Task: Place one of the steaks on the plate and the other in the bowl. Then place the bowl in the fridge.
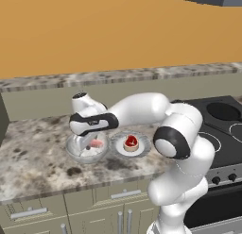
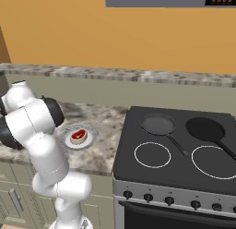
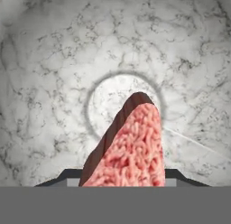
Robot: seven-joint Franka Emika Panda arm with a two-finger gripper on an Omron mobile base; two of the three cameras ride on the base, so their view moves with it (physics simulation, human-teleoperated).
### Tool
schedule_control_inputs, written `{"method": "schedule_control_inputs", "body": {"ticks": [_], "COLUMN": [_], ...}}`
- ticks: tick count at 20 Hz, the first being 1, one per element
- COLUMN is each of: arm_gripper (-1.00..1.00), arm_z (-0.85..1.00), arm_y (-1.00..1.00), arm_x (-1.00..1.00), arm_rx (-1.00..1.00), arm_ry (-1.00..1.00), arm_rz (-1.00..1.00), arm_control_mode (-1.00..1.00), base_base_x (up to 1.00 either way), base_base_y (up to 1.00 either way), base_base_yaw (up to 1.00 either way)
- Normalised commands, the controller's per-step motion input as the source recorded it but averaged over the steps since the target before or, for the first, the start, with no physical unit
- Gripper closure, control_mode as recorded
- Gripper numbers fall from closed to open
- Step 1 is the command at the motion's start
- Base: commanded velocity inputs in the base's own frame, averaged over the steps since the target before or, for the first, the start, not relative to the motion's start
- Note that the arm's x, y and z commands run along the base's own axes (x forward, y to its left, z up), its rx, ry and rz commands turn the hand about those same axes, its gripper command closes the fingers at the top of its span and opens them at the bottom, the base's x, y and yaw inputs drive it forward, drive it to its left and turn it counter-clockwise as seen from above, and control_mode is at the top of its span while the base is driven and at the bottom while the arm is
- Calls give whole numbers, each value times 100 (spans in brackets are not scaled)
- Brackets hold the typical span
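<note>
Step in hand: putting the pale pink steak (image 3: 131, 146) into the bowl (image 1: 86, 150); the red steak (image 1: 131, 143) already lies on the plate (image 1: 142, 148).
Fingers: clamped on the pink steak, one on each side, as the hand view shows; the meat juts out ahead of the gripper (image 3: 122, 173).
Where the steak is: inside the bowl's mouth, pointing at the pale ring of the bowl's floor; I cannot tell whether its tip touches the bottom.
How to do it well: I judge it best to lower until the meat rests near the centre ring, then part the fingers and lift straight up, so the steak does not drag along the wall.
Nearby: the plate sits just beside the bowl on the counter (image 1: 33, 157); a sideways exit could knock it.
Further off: the stove (image 2: 179, 149) with a small pan (image 2: 158, 124) and a larger pan (image 2: 205, 129), well apart from the bowl.
In the way: nothing between gripper and bowl floor.
</note>
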Motion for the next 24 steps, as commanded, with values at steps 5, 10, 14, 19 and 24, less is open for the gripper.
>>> {"method": "schedule_control_inputs", "body": {"ticks": [5, 10, 14, 19, 24], "arm_gripper": [100, -100, -100, -100, -100], "arm_z": [-34, -4, 2, 47, 60], "arm_y": [-1, 0, 0, 0, -29], "arm_x": [0, 0, 0, 0, -28], "arm_rx": [-1, 0, 0, -2, 1], "arm_ry": [-2, -1, 0, 0, 0], "arm_rz": [0, 0, 0, -2, -20], "arm_control_mode": [-100, -100, -100, -100, -100], "base_base_x": [0, 0, 0, 0, 0], "base_base_y": [0, 0, 0, 0, 0], "base_base_yaw": [0, 0, 0, 0, 0]}}
